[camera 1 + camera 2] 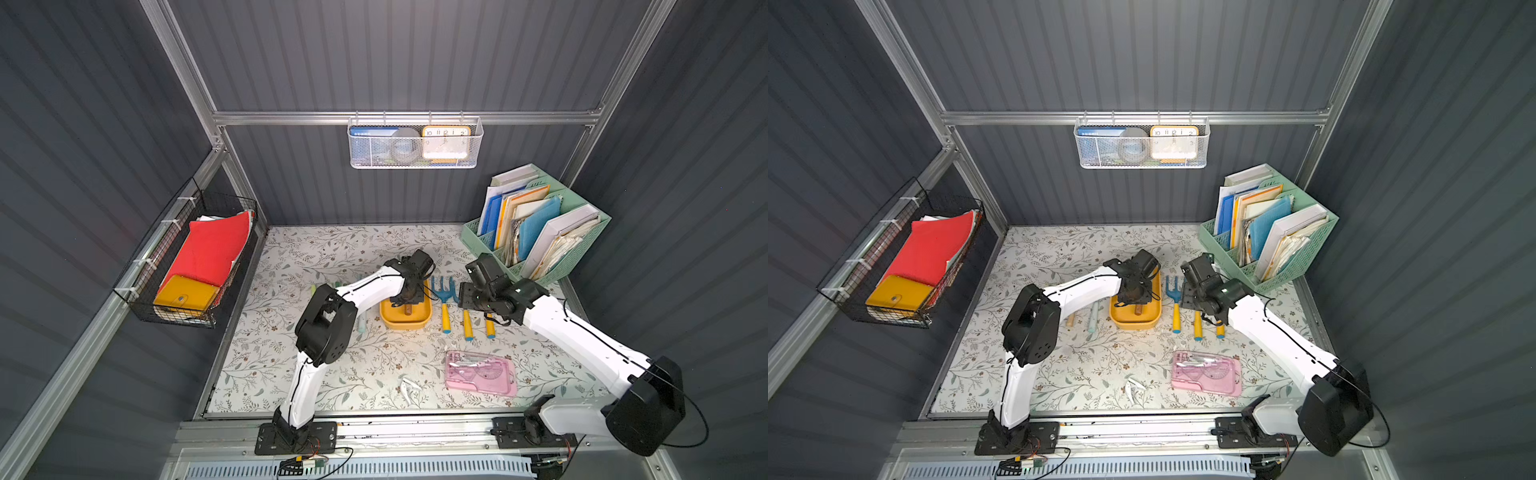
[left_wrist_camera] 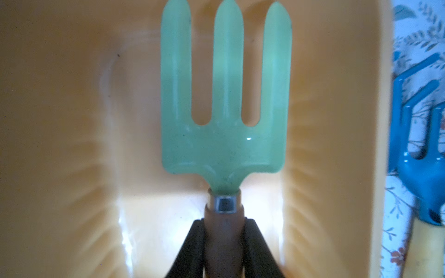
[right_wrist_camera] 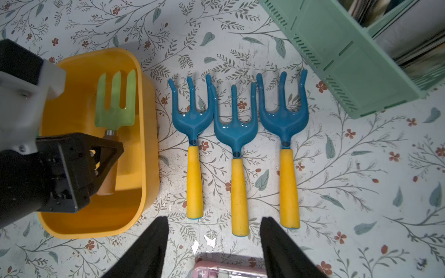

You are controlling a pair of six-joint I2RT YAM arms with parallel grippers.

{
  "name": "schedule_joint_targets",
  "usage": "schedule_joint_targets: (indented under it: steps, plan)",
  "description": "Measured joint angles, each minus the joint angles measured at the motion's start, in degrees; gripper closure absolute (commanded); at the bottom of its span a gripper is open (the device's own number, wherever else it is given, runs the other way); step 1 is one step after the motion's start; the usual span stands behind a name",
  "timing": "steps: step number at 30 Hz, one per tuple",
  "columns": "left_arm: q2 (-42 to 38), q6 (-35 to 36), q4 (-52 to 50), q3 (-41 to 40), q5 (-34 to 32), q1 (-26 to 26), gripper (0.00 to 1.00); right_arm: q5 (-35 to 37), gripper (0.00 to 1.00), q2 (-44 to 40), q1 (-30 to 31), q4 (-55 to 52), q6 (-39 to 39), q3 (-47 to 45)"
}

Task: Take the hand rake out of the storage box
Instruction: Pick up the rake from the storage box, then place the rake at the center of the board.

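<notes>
The hand rake has a pale green three-tine head and a wooden handle. It is inside the yellow storage box, tines toward the back wall. My left gripper reaches down into the box and is shut on the wooden handle just behind the metal collar. In both top views the left gripper hides most of the rake over the storage box. My right gripper hovers open and empty, right of the box, above the handle ends of the blue rakes.
Three blue rakes with yellow handles lie side by side right of the box. A mint-green file organizer stands at the back right. A pink transparent case lies near the front. More tools lie left of the box.
</notes>
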Motion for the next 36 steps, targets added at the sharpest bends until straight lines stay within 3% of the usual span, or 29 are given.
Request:
schedule_joint_targets:
  steps: [6,13,20,27,36]
  plan:
    - [-4.02,2.75,-1.88,0.92,-0.44,2.62,0.82,-0.04,0.34,0.0,0.0,0.0,0.0,0.0]
    - [-12.24,9.51,-2.64,-1.33,-0.48,10.71,0.81,-0.46,0.34,0.02,0.0,0.35,-0.02,0.0]
    - [-20.39,18.47,-2.27,-11.28,-1.84,19.41,0.82,-2.38,0.35,1.55,0.0,0.79,-0.17,0.07]
    - [-24.37,22.6,0.31,-22.62,-1.88,29.16,0.83,-5.49,0.34,3.1,0.0,0.79,-0.74,1.33]
    - [-26.77,25.86,4.02,-26.36,-2.89,37.22,0.82,-9.57,0.35,4.35,0.11,2.1,-1.6,1.42]
